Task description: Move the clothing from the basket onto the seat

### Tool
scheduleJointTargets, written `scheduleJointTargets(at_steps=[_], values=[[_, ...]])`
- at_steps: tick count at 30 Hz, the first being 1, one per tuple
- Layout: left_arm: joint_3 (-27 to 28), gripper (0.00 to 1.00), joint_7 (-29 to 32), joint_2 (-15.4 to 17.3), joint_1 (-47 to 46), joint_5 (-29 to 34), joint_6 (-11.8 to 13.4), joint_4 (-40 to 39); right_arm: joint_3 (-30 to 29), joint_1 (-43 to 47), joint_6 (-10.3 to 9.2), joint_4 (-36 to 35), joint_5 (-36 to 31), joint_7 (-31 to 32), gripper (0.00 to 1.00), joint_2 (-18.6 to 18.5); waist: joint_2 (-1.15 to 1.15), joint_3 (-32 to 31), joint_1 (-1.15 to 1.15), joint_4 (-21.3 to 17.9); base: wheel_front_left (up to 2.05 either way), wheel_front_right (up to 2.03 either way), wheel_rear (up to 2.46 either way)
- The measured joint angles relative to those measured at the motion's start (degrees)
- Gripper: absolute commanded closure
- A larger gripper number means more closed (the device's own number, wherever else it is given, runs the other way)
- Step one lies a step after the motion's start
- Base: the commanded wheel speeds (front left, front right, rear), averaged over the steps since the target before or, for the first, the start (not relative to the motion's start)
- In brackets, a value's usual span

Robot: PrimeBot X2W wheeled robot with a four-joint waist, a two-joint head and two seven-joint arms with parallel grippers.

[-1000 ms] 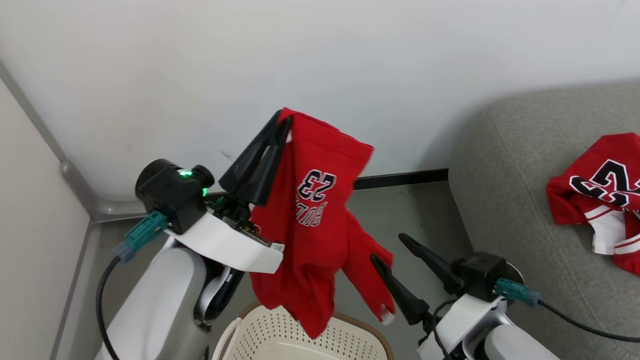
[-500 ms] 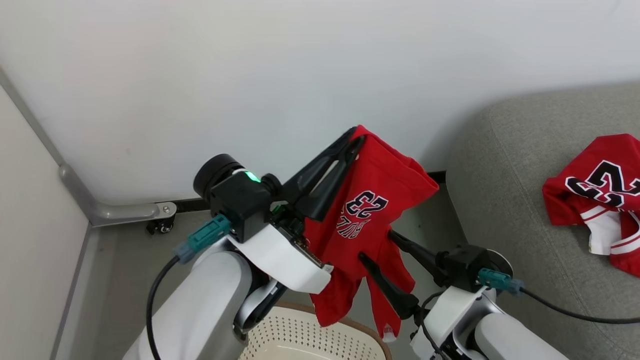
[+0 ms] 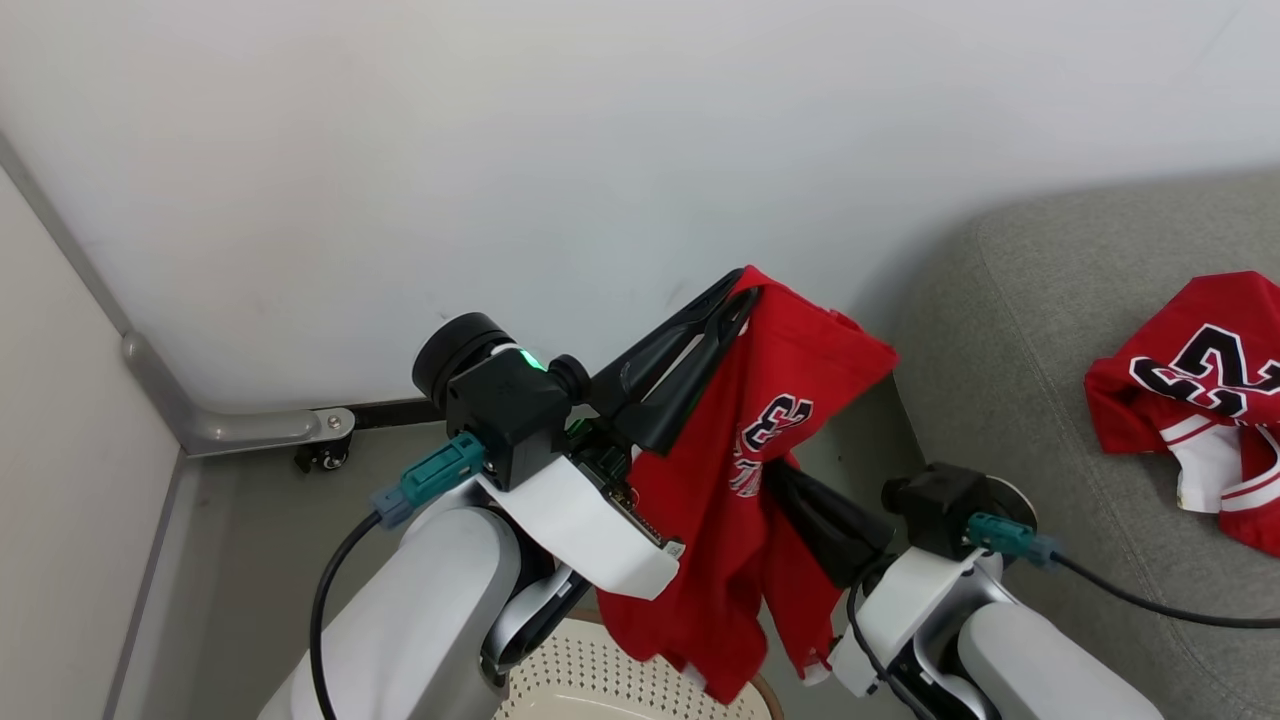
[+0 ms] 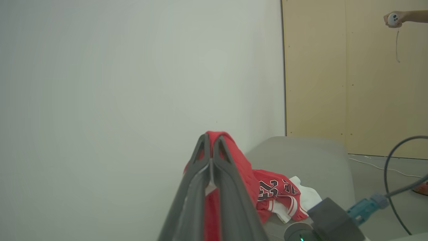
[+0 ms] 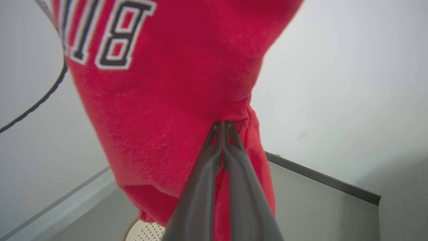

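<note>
A cream perforated laundry basket (image 3: 590, 675) with a brown rim stands on the floor to the left of a grey fabric sofa (image 3: 1020, 330). Just a slice of the basket can be seen past the robot's arms, and that slice is bare perforated plastic; what the rest holds cannot be told.

A red jersey (image 3: 700, 540) with a black, white-edged "23" hangs in the air just left of the sofa's rounded end, its lower edge dangling over the basket's rim. The left gripper (image 3: 745, 288), raised high, has its two dark fingers pressed together on the top edge of the jersey, so the cloth drapes down from its tips. The right gripper (image 3: 785, 478) is lower and nearer the sofa; in the right wrist view its fingers meet around a pinched fold in the middle of the same jersey.

On the sofa's seat, well to the right of the hanging jersey, lies a crumpled red jersey (image 3: 1190, 400) with white sleeve panels and a large "23".
</note>
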Motion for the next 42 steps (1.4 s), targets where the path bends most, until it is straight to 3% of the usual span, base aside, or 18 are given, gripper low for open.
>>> scheduleJointTargets(at_steps=[11, 12, 26, 39, 40, 41, 42], values=[[0.8, 1.0, 0.0, 0.0, 0.0, 0.0, 0.3, 0.5, -3.2, 0.0, 0.0, -0.6, 0.1, 0.0, 1.0, 0.1, 0.0, 0.1, 0.0, 0.2, 0.0, 0.0, 0.0], [0.8, 1.0, 0.0, 0.1, 0.0, 0.0, 0.3, 0.5, -3.2, 0.1, -0.01, -0.5, 0.4, 0.0, 0.0, 0.2, 0.0, 0.1, 0.0, 0.3, 0.0, 0.0, 0.0], [0.1, 1.0, 0.0, 1.0, -3.8, 2.2, 0.3, 1.1, -1.5, 0.0, 0.0, -0.2, -0.3, 0.0, 0.0, -1.0, 0.0, 0.0, 0.0, 0.1, 0.0, 0.0, 0.0], [-3.3, 1.0, 0.0, 0.7, -5.6, 2.2, 0.0, 0.7, 4.5, -0.6, 0.0, -1.3, 2.7, 0.0, 0.0, -0.6, 0.0, -0.1, 0.0, 0.5, 0.0, 0.0, 0.0], [-3.5, 1.0, 0.0, 0.6, -5.8, 2.2, 0.0, 0.6, 4.4, -0.9, 0.0, -1.3, 2.6, 0.0, 0.55, -0.8, 0.0, -0.1, 0.0, 0.5, 0.0, 0.0, 0.0], [-3.6, 1.0, 0.0, 0.6, -5.9, 2.2, 0.0, 0.4, 4.4, -1.4, 0.0, -1.3, 2.4, 0.0, 1.0, -1.1, 0.0, -0.1, 0.0, 0.6, 0.0, 0.0, 0.0], [-3.8, 1.0, 0.0, 0.6, -6.0, 2.2, 0.0, 0.3, 4.3, -1.8, 0.0, -1.4, 2.1, 0.0, 1.0, -1.2, 0.0, -0.1, 0.0, 0.6, 0.0, 0.0, 0.0]])
